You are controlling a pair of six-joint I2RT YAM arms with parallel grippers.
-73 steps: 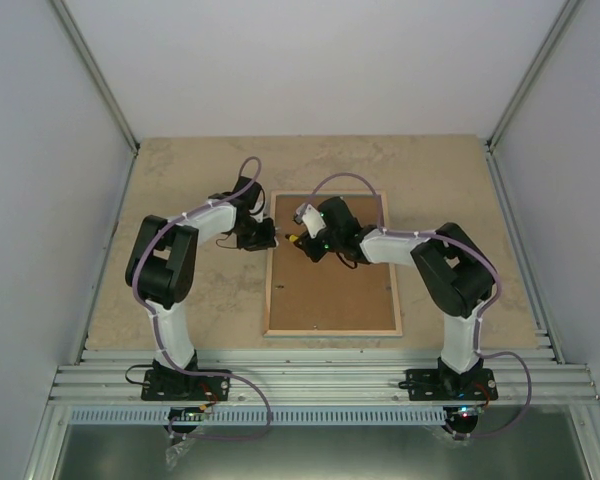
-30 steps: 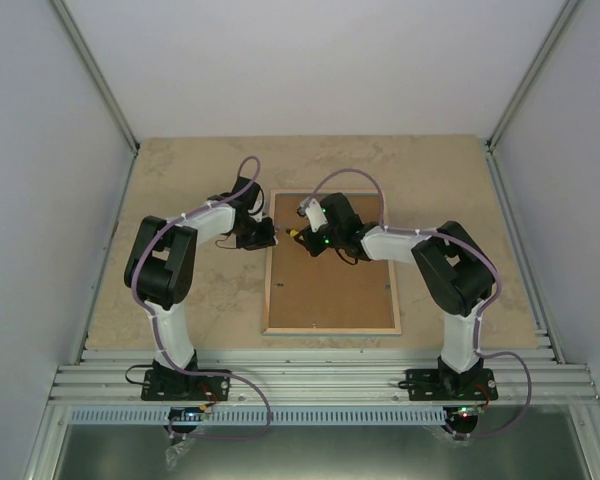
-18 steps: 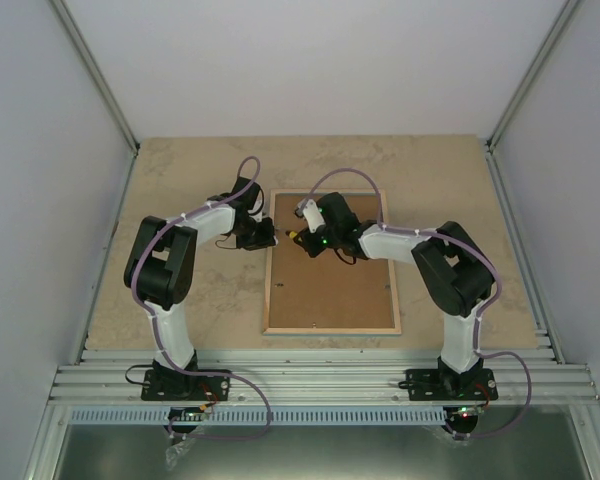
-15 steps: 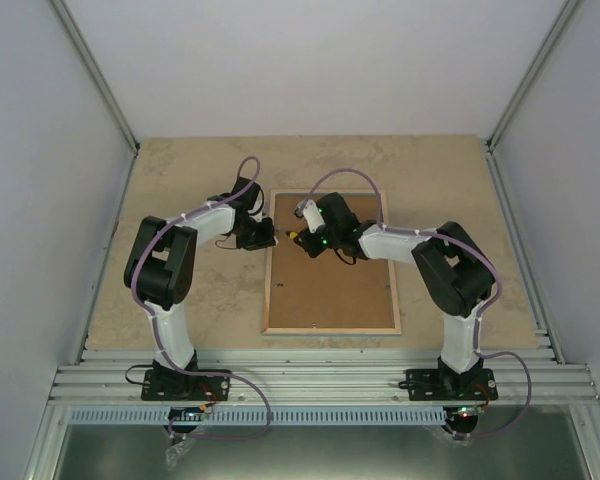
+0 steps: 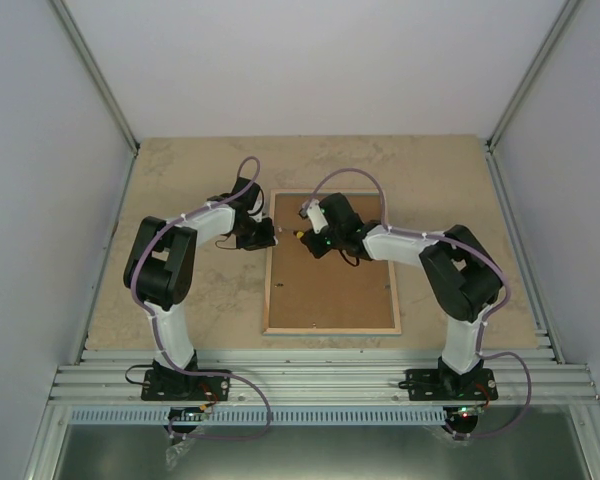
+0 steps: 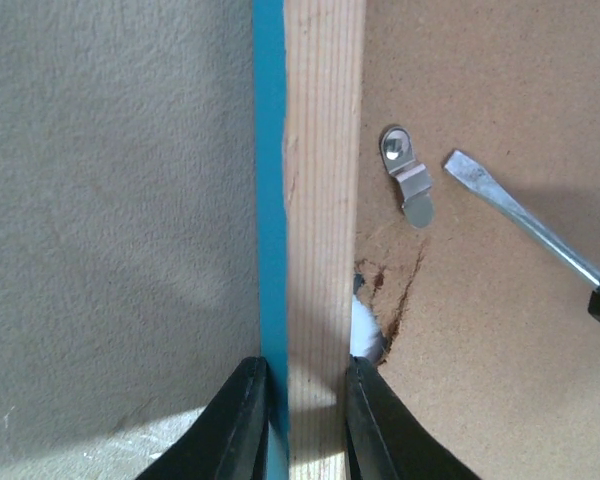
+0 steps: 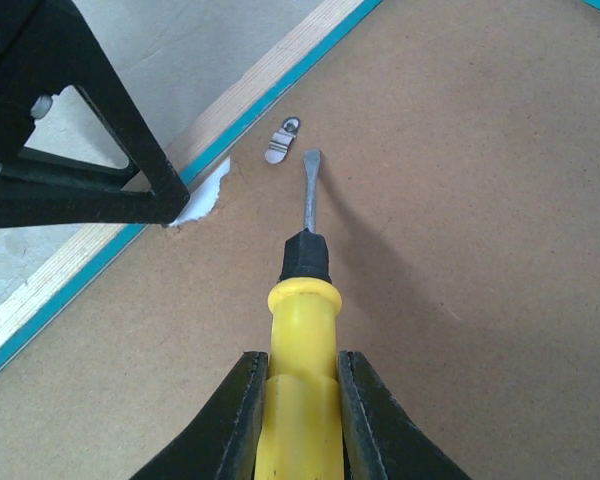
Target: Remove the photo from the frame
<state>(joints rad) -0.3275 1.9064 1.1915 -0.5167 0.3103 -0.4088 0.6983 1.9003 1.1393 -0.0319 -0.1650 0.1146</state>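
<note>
The frame (image 5: 330, 328) lies face down on the table (image 5: 450, 180), with the photo hidden under its backing board (image 5: 330, 295). At its ten o'clock, the left jaws pinch the frame. The right jaws hold a screwdriver (image 7: 298, 330), its blade just beside the clip (image 7: 282, 140). A slipping blade could gouge through to the photo.

Surface (image 5: 180, 180): beige, mottled, stone-like top between pale walls, ending at metal rails on the near side.
Item lying on it: the frame (image 5: 330, 328), flat and face down, its light wood back upward.
Contact: the turquoise outer edge meets the surface along the left side.
Position: centre, slightly right.
Orientation: long sides run near to far.
</note>
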